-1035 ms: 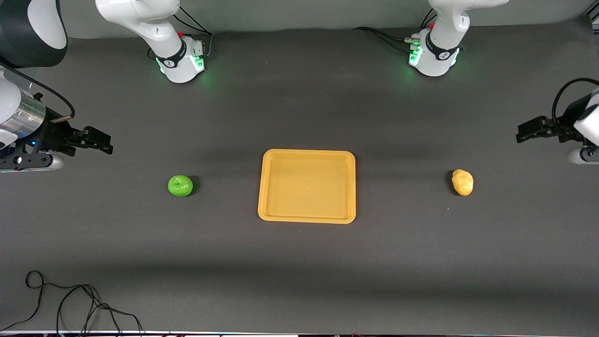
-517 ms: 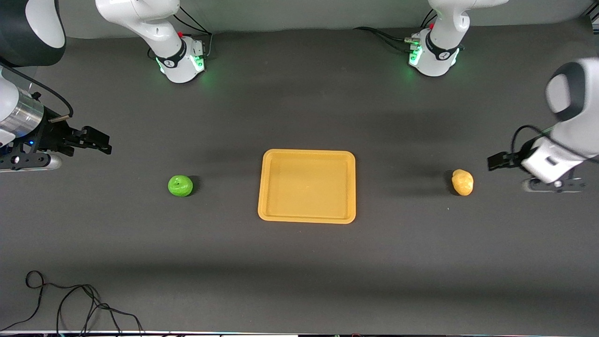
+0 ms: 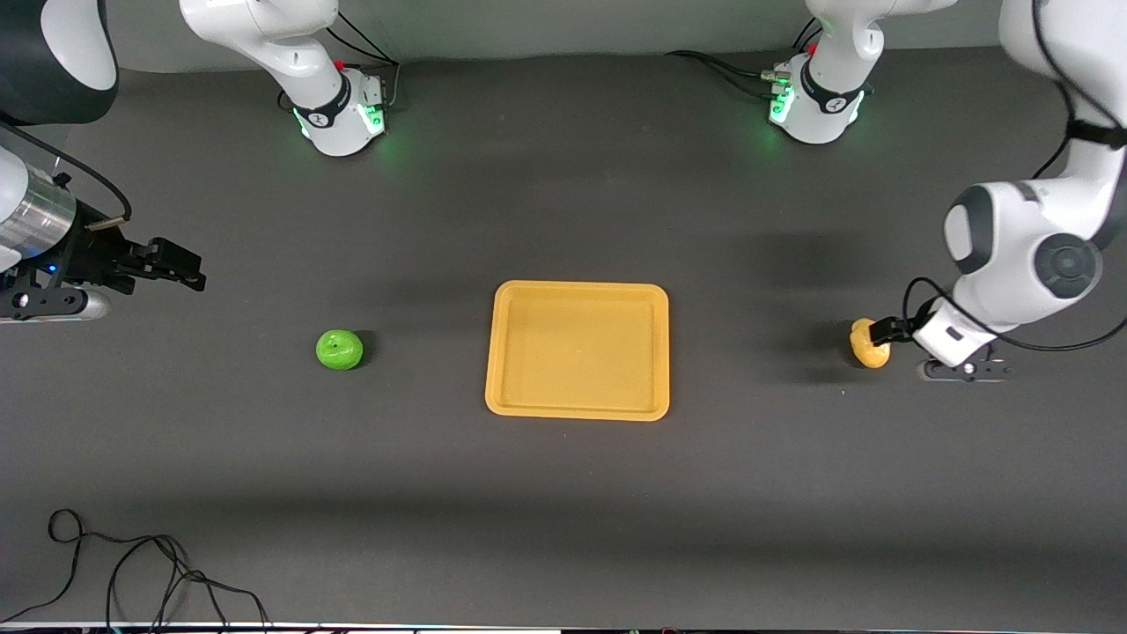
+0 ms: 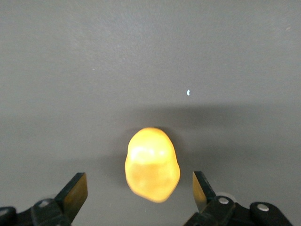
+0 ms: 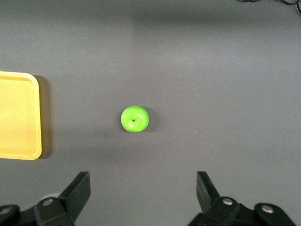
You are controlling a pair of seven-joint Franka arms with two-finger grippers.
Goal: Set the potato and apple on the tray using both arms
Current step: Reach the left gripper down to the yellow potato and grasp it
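Two arms work over a dark surface (image 3: 563,493) in the front view, where the orange-yellow tray (image 3: 577,291) lies at the middle with nothing on it. The green apple (image 3: 339,350) rests on the surface toward the right arm's end, well apart from the tray, and the pale potato (image 3: 868,344) rests toward the left arm's end, also well apart from it. The left tool (image 3: 884,333) is coming down above the potato, while the right tool (image 3: 180,269) hangs over bare surface at the right arm's end, away from the apple. A loose black cable (image 3: 132,572) lies at the edge nearest the camera. From the left wrist view, the potato (image 4: 152,165) sits below and between the two spread fingers (image 4: 75,193) of the left tool (image 4: 139,197), with a gap on each side. From the right wrist view, the right tool (image 5: 143,193) is spread wide high above the surface, the apple (image 5: 135,119) lies ahead of it with its dark dimple up, and a corner of the tray (image 5: 19,115) shows at the picture's edge.
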